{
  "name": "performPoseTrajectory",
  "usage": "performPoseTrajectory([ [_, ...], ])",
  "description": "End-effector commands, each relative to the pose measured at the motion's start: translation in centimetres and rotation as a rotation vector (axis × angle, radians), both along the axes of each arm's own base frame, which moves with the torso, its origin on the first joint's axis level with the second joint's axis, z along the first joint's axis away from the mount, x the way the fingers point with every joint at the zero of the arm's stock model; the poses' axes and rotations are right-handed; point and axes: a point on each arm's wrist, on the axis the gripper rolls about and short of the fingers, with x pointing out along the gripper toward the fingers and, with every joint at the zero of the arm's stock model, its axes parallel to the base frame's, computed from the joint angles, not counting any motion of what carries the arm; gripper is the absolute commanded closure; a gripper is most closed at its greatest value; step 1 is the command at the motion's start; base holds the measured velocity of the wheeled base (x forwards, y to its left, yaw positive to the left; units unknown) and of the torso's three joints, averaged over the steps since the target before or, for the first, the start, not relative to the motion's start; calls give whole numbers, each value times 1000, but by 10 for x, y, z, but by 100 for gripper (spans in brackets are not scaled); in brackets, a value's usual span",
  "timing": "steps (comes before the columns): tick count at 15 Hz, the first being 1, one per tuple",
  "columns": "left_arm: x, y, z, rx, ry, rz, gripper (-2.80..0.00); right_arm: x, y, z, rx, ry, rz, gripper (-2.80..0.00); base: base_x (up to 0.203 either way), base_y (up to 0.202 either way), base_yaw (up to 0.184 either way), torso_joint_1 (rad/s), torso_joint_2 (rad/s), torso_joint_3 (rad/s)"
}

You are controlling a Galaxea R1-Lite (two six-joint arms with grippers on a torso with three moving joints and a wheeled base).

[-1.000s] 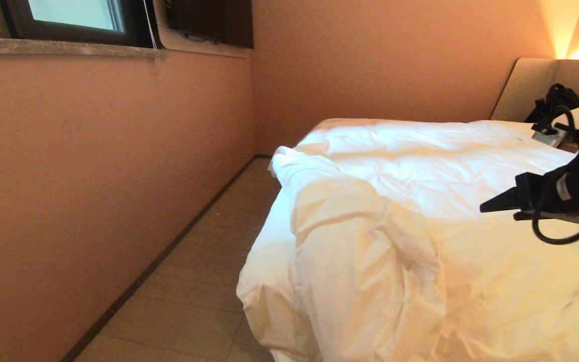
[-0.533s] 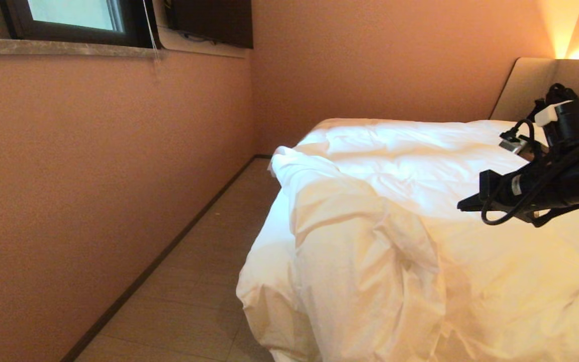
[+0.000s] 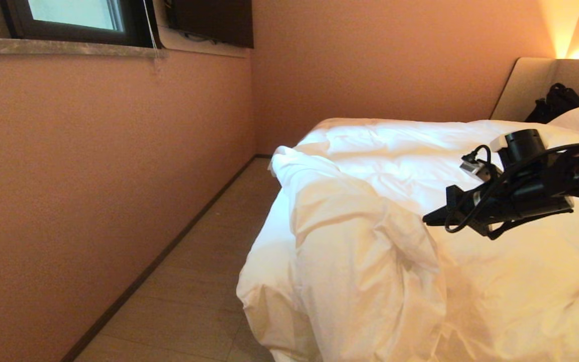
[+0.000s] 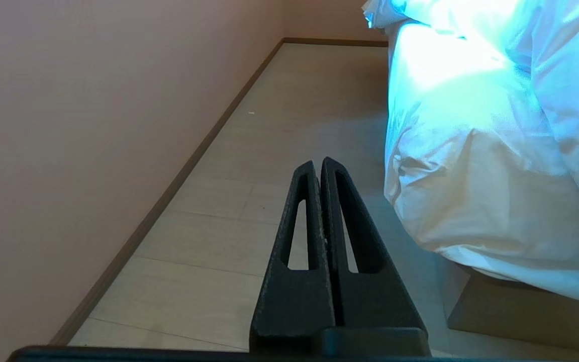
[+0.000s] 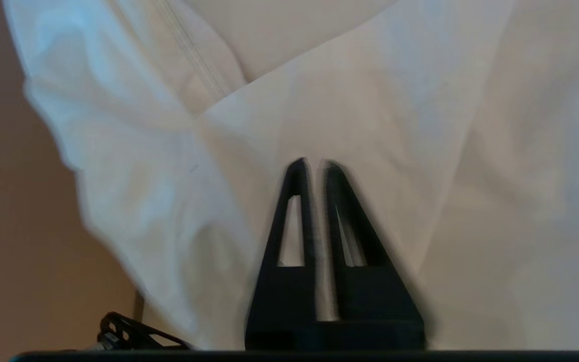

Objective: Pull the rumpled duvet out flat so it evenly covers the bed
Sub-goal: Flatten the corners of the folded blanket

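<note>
My right gripper (image 3: 427, 220) over the rumpled duvet (image 3: 395, 211), fingers a crack apart, holding nothing, left gripper (image 4: 318, 163) closed over the floor (image 4: 269, 151)

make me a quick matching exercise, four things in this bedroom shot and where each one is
Things:
1. right gripper
2. left gripper
3. black bag
4. window

Places:
A. against the headboard
B. over the floor, beside the bed
C. over the duvet
D. high on the left wall

Pairs: 1-C, 2-B, 3-A, 4-D
</note>
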Motion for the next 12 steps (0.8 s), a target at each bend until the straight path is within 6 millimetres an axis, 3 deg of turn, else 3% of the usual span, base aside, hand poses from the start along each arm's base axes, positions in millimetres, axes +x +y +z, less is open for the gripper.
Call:
performPoseTrajectory([
  [1,0,0,0,0,0,1,0,1,0,-3,8,11,5,-280,0,0,0,0,0,0],
  [6,0,0,0,0,0,2,0,-20,0,25,8,-65,14,-280,0,0,0,0,0,0],
  [12,0,0,0,0,0,1,0,-61,23,53,7,-156,109,-280,0,0,0,0,0,0],
])
